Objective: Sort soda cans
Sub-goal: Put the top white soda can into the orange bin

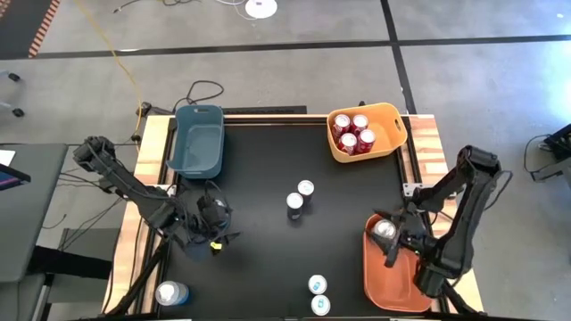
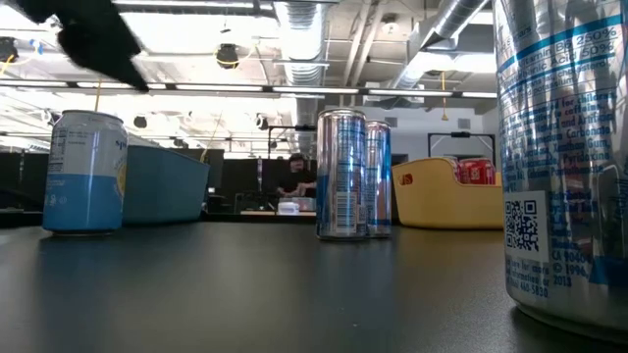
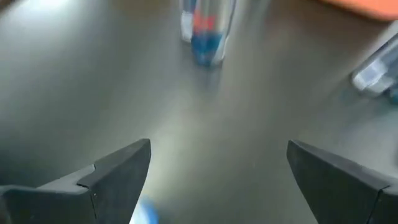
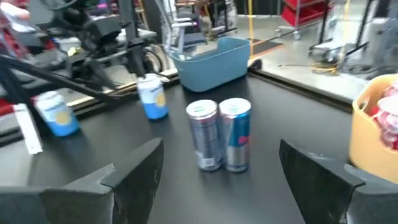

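Two soda cans (image 1: 301, 195) stand side by side mid-table; in the right wrist view one is silver (image 4: 203, 134) and one blue and silver (image 4: 237, 133). Two more cans (image 1: 318, 294) stand at the near edge. A light-blue can (image 1: 171, 293) stands at the near left corner. Several red cans (image 1: 354, 132) sit in the yellow bin (image 1: 393, 116). A silver can (image 1: 384, 230) is in the orange bin (image 1: 379, 276). My left gripper (image 3: 217, 149) hovers open over the table's left side (image 1: 221, 236). My right gripper (image 4: 221, 146) is open above the orange bin (image 1: 393, 242).
An empty blue bin (image 1: 199, 138) sits at the far left corner of the black tabletop. In the low view the nearest can (image 2: 564, 157) fills the right side. Open tabletop lies between the middle cans and the near-edge cans. Cables trail off the far left corner.
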